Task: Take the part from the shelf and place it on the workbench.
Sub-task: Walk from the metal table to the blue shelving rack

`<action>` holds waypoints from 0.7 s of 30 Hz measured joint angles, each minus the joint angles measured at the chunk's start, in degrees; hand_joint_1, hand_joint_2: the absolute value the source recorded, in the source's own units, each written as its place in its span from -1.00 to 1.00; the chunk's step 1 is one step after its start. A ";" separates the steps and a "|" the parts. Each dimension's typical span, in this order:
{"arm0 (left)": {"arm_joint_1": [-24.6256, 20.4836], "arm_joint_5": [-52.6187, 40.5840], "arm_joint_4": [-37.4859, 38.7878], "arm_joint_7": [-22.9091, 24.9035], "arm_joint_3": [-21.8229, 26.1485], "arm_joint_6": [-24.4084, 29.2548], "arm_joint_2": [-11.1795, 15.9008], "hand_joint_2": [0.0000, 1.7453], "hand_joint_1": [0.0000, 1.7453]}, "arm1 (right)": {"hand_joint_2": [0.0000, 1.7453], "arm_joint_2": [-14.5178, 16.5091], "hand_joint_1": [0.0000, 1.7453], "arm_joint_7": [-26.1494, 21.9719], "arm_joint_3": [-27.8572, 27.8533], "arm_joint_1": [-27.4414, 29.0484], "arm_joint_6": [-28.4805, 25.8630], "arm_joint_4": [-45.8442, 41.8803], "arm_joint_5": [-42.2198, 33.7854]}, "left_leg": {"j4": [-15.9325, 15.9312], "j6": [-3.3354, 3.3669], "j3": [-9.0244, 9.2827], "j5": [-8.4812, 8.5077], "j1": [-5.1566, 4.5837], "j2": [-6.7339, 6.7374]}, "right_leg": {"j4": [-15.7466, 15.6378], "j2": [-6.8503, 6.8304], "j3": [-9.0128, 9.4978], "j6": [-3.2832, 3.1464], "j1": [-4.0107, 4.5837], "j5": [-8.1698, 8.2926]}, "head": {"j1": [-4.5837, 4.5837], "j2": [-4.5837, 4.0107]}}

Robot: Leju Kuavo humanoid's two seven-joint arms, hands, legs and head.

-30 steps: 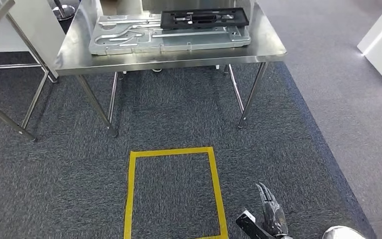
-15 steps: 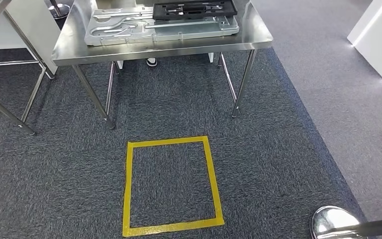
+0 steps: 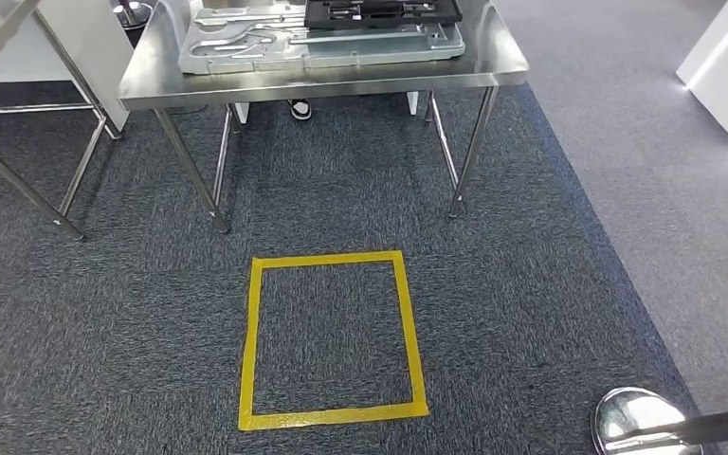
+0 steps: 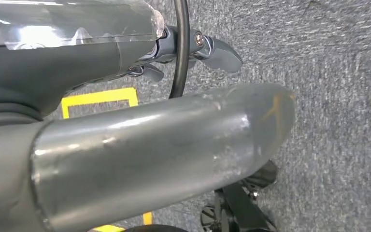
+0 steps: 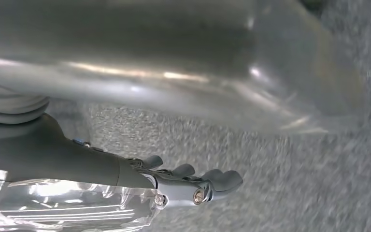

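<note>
Head view, left to right: steel side frame (image 3: 19,180) far left; workbench (image 3: 322,81) far centre, bearing a grey metal tray (image 3: 246,52) with the black part (image 3: 384,11) on its right half. Part: judged stiff, flat, fairly light; take by a long edge. Left hand (image 4: 193,53) and right hand (image 5: 193,186) hang low over carpet, fingers apart, empty, well apart from part.

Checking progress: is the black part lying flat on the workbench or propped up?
Flat: the black part lies on the grey tray atop the workbench.
</note>
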 joint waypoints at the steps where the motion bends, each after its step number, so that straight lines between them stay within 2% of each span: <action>1: 0.04 -0.01 0.01 0.00 -0.01 0.02 -0.02 -1.00 -1.00 | -1.00 0.47 -1.00 0.02 -0.22 -0.02 -0.01 0.04 0.01 | -0.04 -0.35 -0.14 0.18 0.13 -0.42 | 0.06 -0.50 -0.12 -0.47 0.06 0.10 | -0.02 0.00; 3: 0.12 -0.01 0.02 0.00 -0.02 0.06 -0.09 -1.00 -1.00 | -1.00 0.87 -1.00 0.07 -0.55 -0.12 0.00 0.15 0.03 | 0.69 -0.91 -0.66 -0.34 0.34 -0.10 | -0.27 -1.59 -0.14 -1.42 0.07 0.47 | -0.02 0.00; 4: 0.08 -0.01 0.02 0.00 -0.02 0.09 -0.12 -1.00 -1.00 | -1.00 0.89 -1.00 0.15 -0.66 -0.17 0.02 0.19 0.04 | 2.47 -1.07 -1.50 -1.55 0.35 0.52 | -0.46 -2.19 -0.20 -1.88 0.02 0.65 | -0.03 0.00; 6: -0.03 0.02 0.02 0.00 -0.02 0.18 -0.15 -1.00 -1.00 | -1.00 0.75 -1.00 0.99 -0.80 -0.18 0.36 0.31 0.13 | 9.25 -1.28 -4.58 -5.29 0.33 1.75 | -0.52 -3.45 -0.43 -2.44 0.27 0.82 | -0.03 0.00; 7: -0.05 0.04 0.02 0.01 -0.02 0.20 -0.14 -1.00 -1.00 | -1.00 0.58 -1.00 2.06 -0.84 -0.17 0.83 0.39 0.25 | 13.11 -1.36 -6.30 -6.95 0.33 1.96 | -0.49 -4.12 -0.56 -2.58 0.43 0.85 | -0.03 0.00; 8: -0.01 0.08 0.02 0.02 -0.02 0.22 -0.15 -1.00 -1.00 | -1.00 0.20 -1.00 3.70 -0.87 -0.18 1.56 0.51 0.40 | 15.66 -1.40 -7.36 -7.64 0.34 2.07 | -0.44 -4.77 -0.64 -2.63 0.57 0.86 | -0.03 0.00; 9: 0.06 0.12 0.02 0.03 -0.02 0.24 -0.16 -1.00 -1.00 | -1.00 -0.32 -1.00 5.72 -0.88 -0.23 2.48 0.68 0.55 | 16.11 -1.38 -7.39 -7.16 0.34 2.19 | -0.38 -5.41 -0.67 -2.66 0.67 0.86 | -0.03 0.00; 10: 0.12 0.19 0.02 0.08 -0.02 0.27 -0.17 -1.00 -1.00 | -1.00 -0.94 -1.00 7.95 -0.89 -0.32 3.44 0.90 0.66 | 14.22 -1.29 -6.29 -5.68 0.33 2.42 | -0.30 -6.00 -0.67 -2.65 0.73 0.85 | -0.03 0.00; 11: 0.16 0.27 0.03 0.13 -0.02 0.31 -0.18 -1.00 -1.00 | -1.00 -1.60 -1.00 10.02 -0.89 -0.43 4.33 1.13 0.71 | 10.55 -1.10 -4.31 -3.60 0.29 3.07 | -0.21 -6.59 -0.62 -2.61 0.76 0.82 | -0.03 0.00; 13: 0.00 0.17 0.04 0.24 -0.05 0.38 -0.19 -1.00 -1.00 | -1.00 -2.65 -1.00 12.67 -0.91 -0.54 5.72 1.55 0.74 | 3.19 -0.61 -0.73 -0.93 -0.14 5.22 | 0.00 -7.70 -0.60 -2.29 0.96 0.72 | -0.03 0.00; 14: -0.10 -0.42 0.04 0.33 -0.22 0.30 -0.19 -1.00 -1.00 | -1.00 -2.99 -1.00 13.15 -0.93 -0.55 6.21 1.68 0.78 | 1.17 -0.31 0.07 -0.45 -0.40 5.97 | 0.05 -8.21 -0.61 -2.00 1.06 0.72 | -0.02 0.00; 15: -0.14 -1.34 0.05 0.42 -0.59 0.09 -0.16 -1.00 -1.00 | -1.00 -3.20 -1.00 13.22 -0.95 -0.59 6.67 1.78 0.86 | 0.45 -0.07 0.13 -0.49 -0.65 6.13 | 0.03 -8.74 -0.59 -1.68 1.13 0.77 | -0.02 0.00; 17: 0.06 -3.37 0.14 0.57 -1.73 -0.59 -0.05 -1.00 -1.00 | -1.00 -3.30 -1.00 12.74 -0.97 -0.80 7.59 1.84 1.12 | 0.09 0.57 -0.11 -0.04 -0.63 5.15 | -0.15 -9.47 -0.43 -1.01 1.10 0.88 | -0.02 0.00; 18: 0.14 -3.95 0.20 0.60 -2.31 -0.86 0.01 -1.00 -1.00 | -1.00 -3.30 -1.00 12.38 -0.97 -0.91 8.09 1.84 1.25 | -0.16 0.92 -0.12 0.27 -0.50 4.71 | 0.18 -8.94 -0.47 -0.70 1.04 0.45 | -0.01 0.00; 19: 0.14 -4.22 0.25 0.62 -2.77 -0.93 0.05 -1.00 -1.00 | -1.00 -3.28 -1.00 11.97 -0.97 -0.94 8.68 1.84 1.39 | -0.41 1.34 -0.16 0.63 -0.35 4.29 | 1.37 -7.82 -0.93 -0.47 0.98 -0.65 | -0.01 0.00; 21: -0.02 -4.28 0.27 0.66 -3.30 -0.58 0.05 -1.00 -1.00 | -1.00 -2.97 -1.00 11.15 -0.96 -0.86 10.14 1.84 1.77 | -0.59 1.98 -0.53 1.22 -0.24 3.45 | 6.99 -4.95 -3.33 -0.24 0.85 -4.50 | -0.01 0.00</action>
